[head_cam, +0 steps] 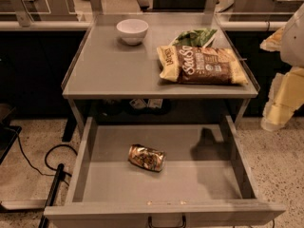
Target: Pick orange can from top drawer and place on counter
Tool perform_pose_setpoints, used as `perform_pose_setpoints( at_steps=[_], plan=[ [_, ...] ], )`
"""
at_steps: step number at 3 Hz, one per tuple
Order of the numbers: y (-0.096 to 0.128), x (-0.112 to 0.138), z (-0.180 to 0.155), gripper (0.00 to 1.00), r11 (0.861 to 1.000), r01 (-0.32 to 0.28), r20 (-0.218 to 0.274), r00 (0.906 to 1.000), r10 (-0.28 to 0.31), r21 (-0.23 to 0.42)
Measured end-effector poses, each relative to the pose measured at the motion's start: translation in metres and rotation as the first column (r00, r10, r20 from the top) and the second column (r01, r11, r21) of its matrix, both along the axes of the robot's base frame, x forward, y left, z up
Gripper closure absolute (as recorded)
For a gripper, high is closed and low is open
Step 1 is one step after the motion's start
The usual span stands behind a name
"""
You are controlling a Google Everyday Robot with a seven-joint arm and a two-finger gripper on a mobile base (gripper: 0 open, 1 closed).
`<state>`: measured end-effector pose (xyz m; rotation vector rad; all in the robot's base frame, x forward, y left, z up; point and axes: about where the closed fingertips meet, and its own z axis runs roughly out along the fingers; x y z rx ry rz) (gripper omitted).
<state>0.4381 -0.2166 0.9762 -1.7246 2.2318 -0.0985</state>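
Only a slice of the robot is in sight from where I'm standing: the arm (295, 32) is a smooth, rounded, off-white shell, kind of glossy plastic, with a small pale yellow bit poking out on its left side. Below that is the gripper (278, 110), out past the right side of the counter (114, 75) and hanging higher than its top. It's blocky, flat-sided pieces in a creamy butter yellow that go whitish at the bottom end. I can't make out any cables, screws or markings on it, it's just plain panels with soft edges.
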Motion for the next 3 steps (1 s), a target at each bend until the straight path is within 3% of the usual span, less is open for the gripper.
perform_pose_setpoints(
  at_steps=[1, 3],
  plan=[
    [0.007, 0.000, -0.001, 0.00, 1.000, -0.002, 0.015, 0.9999, 0.002, 0.003],
    [0.071, 0.000, -0.011, 0.00, 0.999, -0.033, 0.047, 0.9984, 0.031, 0.024]
  ],
)
